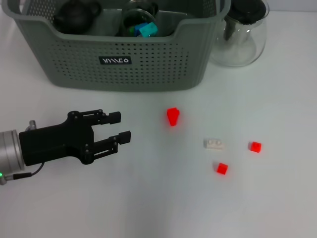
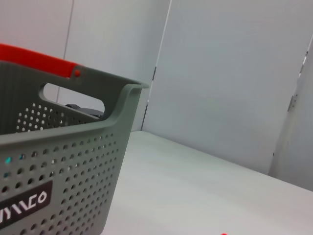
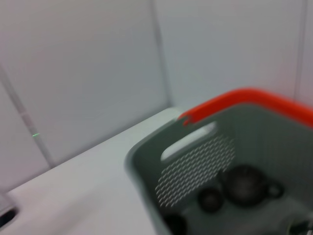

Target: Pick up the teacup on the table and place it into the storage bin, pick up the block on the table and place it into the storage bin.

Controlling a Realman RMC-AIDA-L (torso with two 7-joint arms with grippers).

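The grey-green perforated storage bin (image 1: 158, 74) stands at the back of the table, and also shows in the left wrist view (image 2: 73, 161) and the right wrist view (image 3: 195, 166). Inside it a dark teacup (image 1: 134, 17) sits beside a teal block (image 1: 147, 29). On the table lie a red block (image 1: 173, 117), two smaller red blocks (image 1: 254, 146) (image 1: 222, 168) and a white block (image 1: 214, 144). My left gripper (image 1: 120, 127) hovers open and empty left of the nearest red block, in front of the bin. The right gripper is out of view; its wrist camera looks down into the bin.
A clear glass teapot (image 1: 242, 34) stands right of the bin. A dark teapot (image 1: 74, 15) lies in the bin's left part. Bare white table (image 1: 158, 208) stretches in front of the blocks.
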